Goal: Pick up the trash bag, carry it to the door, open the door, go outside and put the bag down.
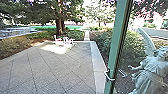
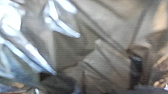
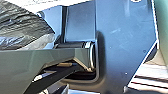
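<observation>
Crumpled, shiny plastic of the trash bag (image 2: 107, 60) lies right up against the camera in the left wrist view, with bright streaks of light on its folds. Dark wrinkled plastic of the trash bag (image 3: 22, 27) also shows in the right wrist view, beside parts of the robot's own body. In the head view the green upright edge of the door (image 1: 117, 42) slants through the right half, with a pale looped handle (image 1: 109, 76) low on it. How my grippers stand against the bag cannot be made out.
Paving (image 1: 50, 71) stretches ahead, bordered by a pale curb (image 1: 98, 60) on its right. Small white chairs (image 1: 63, 41) stand farther off near a tree (image 1: 59, 26). A pale winged statue (image 1: 151, 71) is beyond the door edge at the right, among bushes (image 1: 132, 47).
</observation>
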Available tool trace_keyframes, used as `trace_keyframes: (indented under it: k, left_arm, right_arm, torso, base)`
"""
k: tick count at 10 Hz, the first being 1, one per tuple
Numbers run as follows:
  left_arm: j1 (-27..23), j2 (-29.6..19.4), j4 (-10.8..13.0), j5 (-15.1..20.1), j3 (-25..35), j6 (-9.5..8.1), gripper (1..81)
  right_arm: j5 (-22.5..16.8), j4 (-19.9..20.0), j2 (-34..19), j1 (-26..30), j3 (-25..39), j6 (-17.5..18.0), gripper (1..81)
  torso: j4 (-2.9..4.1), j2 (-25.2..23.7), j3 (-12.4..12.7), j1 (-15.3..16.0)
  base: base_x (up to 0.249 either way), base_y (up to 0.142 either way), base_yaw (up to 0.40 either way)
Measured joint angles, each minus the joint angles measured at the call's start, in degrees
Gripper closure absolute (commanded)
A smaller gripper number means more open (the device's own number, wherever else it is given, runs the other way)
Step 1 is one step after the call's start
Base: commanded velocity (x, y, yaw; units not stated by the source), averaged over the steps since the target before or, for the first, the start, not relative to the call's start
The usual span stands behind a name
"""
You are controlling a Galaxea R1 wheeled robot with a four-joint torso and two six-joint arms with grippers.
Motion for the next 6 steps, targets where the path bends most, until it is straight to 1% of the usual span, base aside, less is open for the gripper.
trace_keyframes:
  k: [6]
  left_arm:
    - [-1.2, 0.0, 0.0, -0.3, 0.0, 0.02, 81.1]
  right_arm:
    - [0.4, 0.0, 0.0, 0.9, 0.0, -0.1, 1.0]
  torso:
    - [0.00, 0.1, 0.0, 0.1]
  base:
    - [0.089, 0.000, 0.000]
